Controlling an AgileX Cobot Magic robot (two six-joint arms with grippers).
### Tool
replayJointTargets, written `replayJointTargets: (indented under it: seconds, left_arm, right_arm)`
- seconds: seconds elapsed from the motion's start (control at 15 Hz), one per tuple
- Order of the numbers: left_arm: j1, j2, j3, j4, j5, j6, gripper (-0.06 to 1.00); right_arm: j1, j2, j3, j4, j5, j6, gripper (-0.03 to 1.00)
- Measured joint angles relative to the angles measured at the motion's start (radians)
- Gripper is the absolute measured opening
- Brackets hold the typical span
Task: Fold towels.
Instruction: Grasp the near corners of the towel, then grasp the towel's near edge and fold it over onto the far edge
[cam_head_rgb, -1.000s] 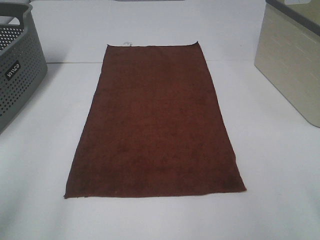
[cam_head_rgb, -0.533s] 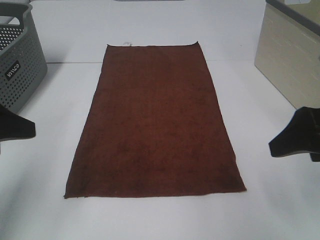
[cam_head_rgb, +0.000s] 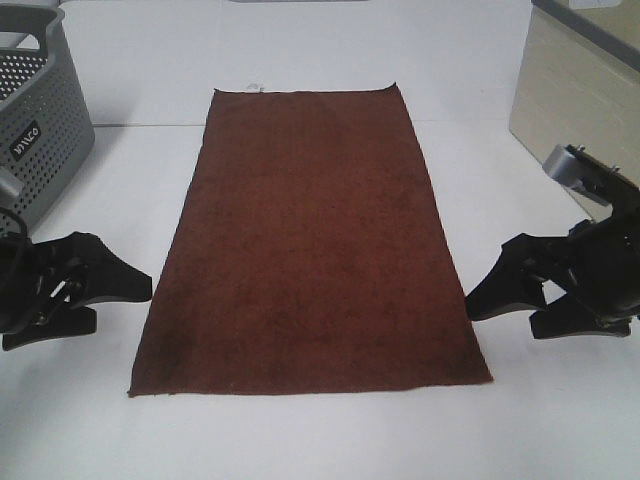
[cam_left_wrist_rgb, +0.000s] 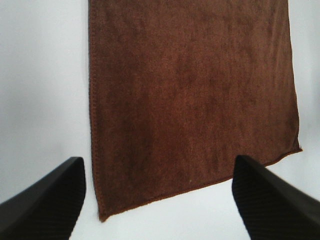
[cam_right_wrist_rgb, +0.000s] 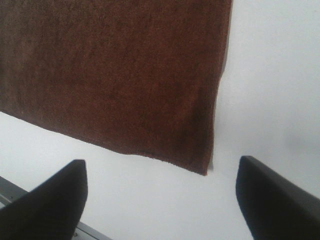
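Observation:
The dark reddish-brown towel (cam_head_rgb: 310, 240) lies flat and spread out on the white table, its long side running away from me. A small white tag (cam_head_rgb: 253, 88) shows at its far short edge. My left gripper (cam_head_rgb: 115, 300) is open and empty, just left of the towel's near left corner. My right gripper (cam_head_rgb: 500, 318) is open and empty, just right of the near right corner. The left wrist view shows the towel (cam_left_wrist_rgb: 190, 90) with a near corner between my open left gripper (cam_left_wrist_rgb: 159, 165) fingers. The right wrist view shows the towel (cam_right_wrist_rgb: 110, 70) corner ahead of my open right gripper (cam_right_wrist_rgb: 161, 165).
A grey perforated basket (cam_head_rgb: 35, 130) stands at the far left. A beige bin (cam_head_rgb: 580, 130) with a dark lid stands at the far right. The white table (cam_head_rgb: 320, 440) runs on past the towel's near edge.
Both arms have come into view from the sides and moved inward to the towel's near corners. The towel has not moved.

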Motion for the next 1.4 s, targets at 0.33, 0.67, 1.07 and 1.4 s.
replayJointTargets:
  seconds: [0.33, 0.67, 1.07, 1.4]
  left_arm:
    - [0.0, 0.193, -0.077, -0.025, 0.029, 0.048, 0.76]
    - [-0.074, 0.313, -0.173, -0.045, 0.074, 0.057, 0.76]
    - [-0.1, 0.381, -0.218, -0.079, 0.072, 0.055, 0.36]
    - [-0.1, 0.388, -0.218, -0.074, 0.06, 0.059, 0.01]
  right_arm:
    - [0.0, 0.159, -0.001, 0.216, -0.011, -0.215, 0.77]
    - [0.002, 0.297, -0.049, 0.346, -0.009, -0.345, 0.76]
    - [0.077, 0.352, -0.099, 0.332, -0.056, -0.256, 0.38]
    - [0.075, 0.358, -0.099, 0.316, -0.098, -0.201, 0.0]
